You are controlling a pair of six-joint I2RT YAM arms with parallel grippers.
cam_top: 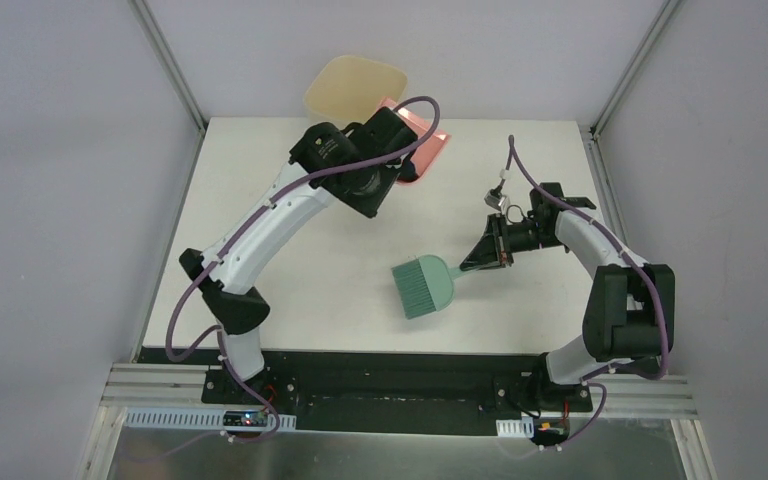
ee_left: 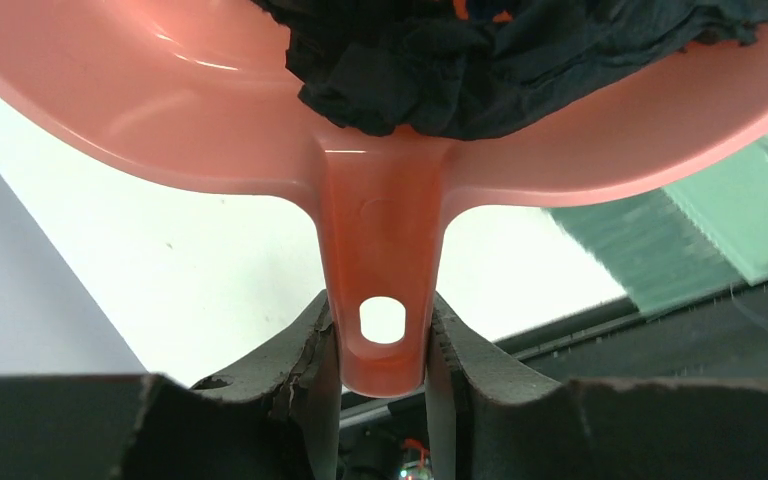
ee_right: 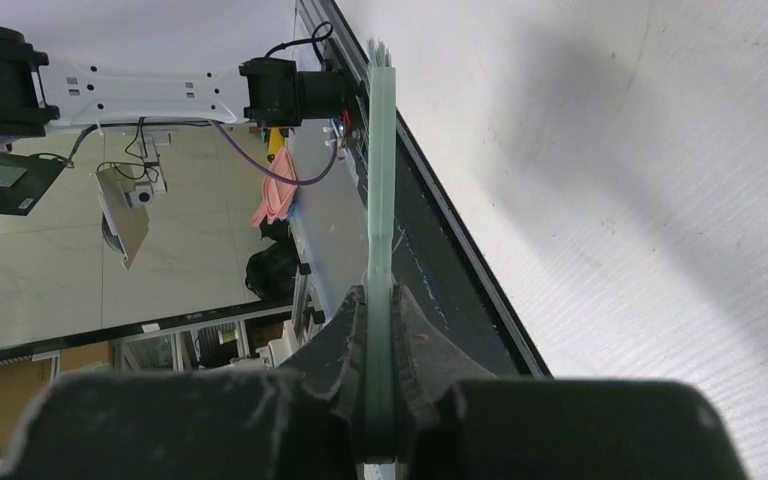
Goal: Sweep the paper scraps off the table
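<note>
Paper scraps (ee_left: pixel 520 70) in dustpan (ee_left: pixel 160 110), handle (ee_left: pixel 380 250) clamped in left jaws, right jaws clamping brush (cam_top: pixel 423 285) pointing left

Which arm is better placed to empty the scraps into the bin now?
Left. The left gripper clamps the dustpan, loaded with paper scraps, right beside the bin; the right gripper holds only the brush, farther off.

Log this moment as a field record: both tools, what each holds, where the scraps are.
left tool: shut on the handle of the pink dustpan
dustpan place: raised by the table rear edge, beside the beige bin
paper scraps: dark wads in the dustpan
right tool: shut on the green brush handle
brush head: over the table's middle
</note>
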